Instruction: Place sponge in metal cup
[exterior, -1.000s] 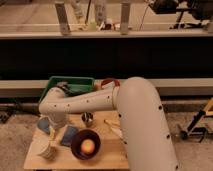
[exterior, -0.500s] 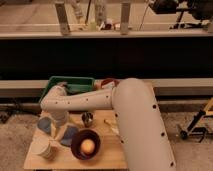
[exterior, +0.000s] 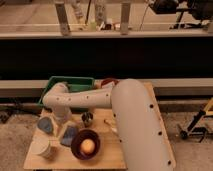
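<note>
Though half hidden — gripper (exterior: 64, 124) beside sponge (exterior: 68, 135)

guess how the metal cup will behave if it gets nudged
The metal cup looks small and seems to stand upright on the table, so it is probably light and apt to tip or slide. Its shiny wall suggests it is stiff and somewhat slippery. The gripper hangs left of it in the view, near the sponge.
</note>
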Robot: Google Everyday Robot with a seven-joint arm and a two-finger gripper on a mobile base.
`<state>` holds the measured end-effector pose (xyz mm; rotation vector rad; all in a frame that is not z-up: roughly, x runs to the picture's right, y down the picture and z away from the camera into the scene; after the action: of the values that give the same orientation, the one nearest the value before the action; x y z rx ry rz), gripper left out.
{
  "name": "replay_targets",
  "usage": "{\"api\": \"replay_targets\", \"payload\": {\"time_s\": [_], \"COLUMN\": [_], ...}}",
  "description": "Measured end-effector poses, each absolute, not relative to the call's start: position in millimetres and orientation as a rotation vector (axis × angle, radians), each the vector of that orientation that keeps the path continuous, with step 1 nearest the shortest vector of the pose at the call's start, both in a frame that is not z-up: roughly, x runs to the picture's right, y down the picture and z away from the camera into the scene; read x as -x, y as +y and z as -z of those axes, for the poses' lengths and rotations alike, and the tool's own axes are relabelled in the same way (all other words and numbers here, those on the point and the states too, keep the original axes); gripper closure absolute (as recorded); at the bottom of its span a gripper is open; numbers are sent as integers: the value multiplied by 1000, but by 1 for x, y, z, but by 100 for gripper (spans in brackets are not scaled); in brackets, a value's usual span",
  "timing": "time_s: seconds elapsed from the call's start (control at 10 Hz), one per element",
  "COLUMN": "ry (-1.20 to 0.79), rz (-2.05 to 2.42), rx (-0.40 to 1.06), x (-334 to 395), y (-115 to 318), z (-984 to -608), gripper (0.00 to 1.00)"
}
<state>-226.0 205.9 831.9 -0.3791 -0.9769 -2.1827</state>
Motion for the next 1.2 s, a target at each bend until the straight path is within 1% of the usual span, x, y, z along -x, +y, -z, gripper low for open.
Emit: {"api": "replay_targets", "payload": {"time_s": [0.3,0.8,0.9,1.0,1.1,1.2], "ry": [-1007,-999,-998,-997,-988,-985], "rz": [2163,2152,2159,2159,2149,2146], "rx": [401,354,348,344,346,346], "x": [215,211,215,217,215,216], "y": [205,214,216,217,215,215], "z": [-833,-837,-837,-838,-839,-840], "gripper": [20,20,22,27,47,59]}}
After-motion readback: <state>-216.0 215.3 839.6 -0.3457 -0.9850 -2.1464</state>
